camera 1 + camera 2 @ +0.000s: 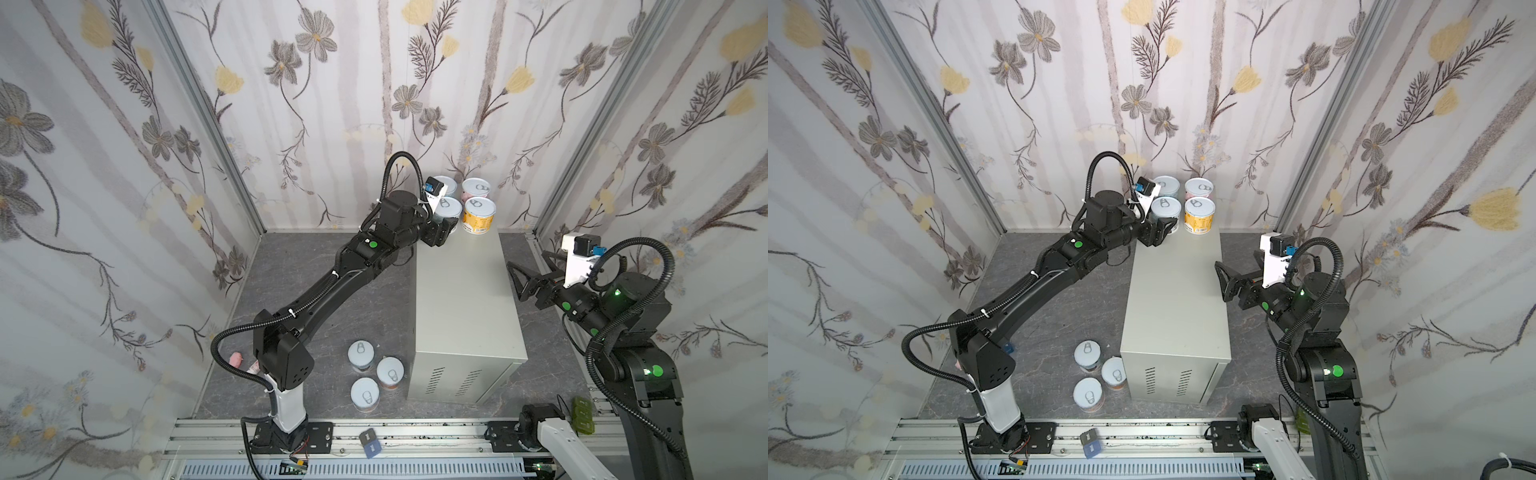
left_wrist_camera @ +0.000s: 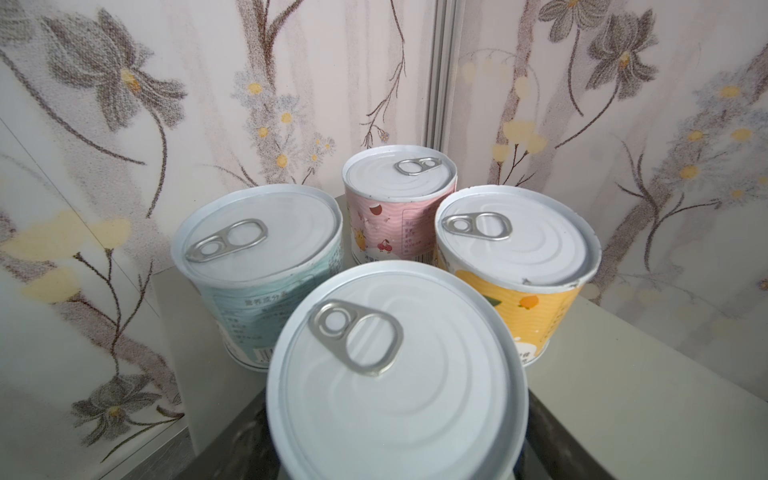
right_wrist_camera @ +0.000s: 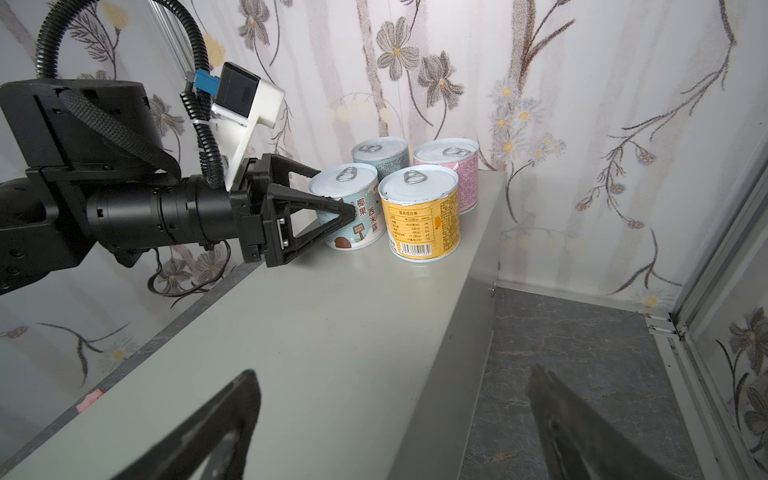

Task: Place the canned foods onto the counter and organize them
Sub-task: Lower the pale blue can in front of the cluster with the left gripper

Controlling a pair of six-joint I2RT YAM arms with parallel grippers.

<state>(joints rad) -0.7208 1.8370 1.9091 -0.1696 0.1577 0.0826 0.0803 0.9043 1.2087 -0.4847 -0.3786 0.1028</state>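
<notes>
The counter point(image 1: 461, 291) point(image 1: 1173, 299) point(image 3: 332, 332) bears several cans at its far end. A pink can point(image 1: 476, 189) point(image 2: 399, 195) and a light-blue can point(image 2: 257, 249) stand behind an orange can point(image 1: 480, 214) point(image 3: 424, 212). My left gripper point(image 1: 451, 224) point(image 1: 1167, 228) point(image 3: 338, 193) is part open around another light-blue can point(image 1: 449, 208) point(image 2: 395, 374), which rests upright on the counter beside the orange one. My right gripper point(image 1: 515, 282) point(image 1: 1222, 281) point(image 3: 390, 378) hangs open and empty over the counter's right edge. Three cans point(image 1: 361, 355) point(image 1: 390, 372) point(image 1: 365, 395) stand on the floor.
The floor cans sit close to the counter's near left corner with its vent slots point(image 1: 453, 378). Flowered walls close in on three sides. Pink scraps point(image 1: 237, 357) lie by the left arm's base. A small blue card point(image 1: 370, 442) lies on the front rail.
</notes>
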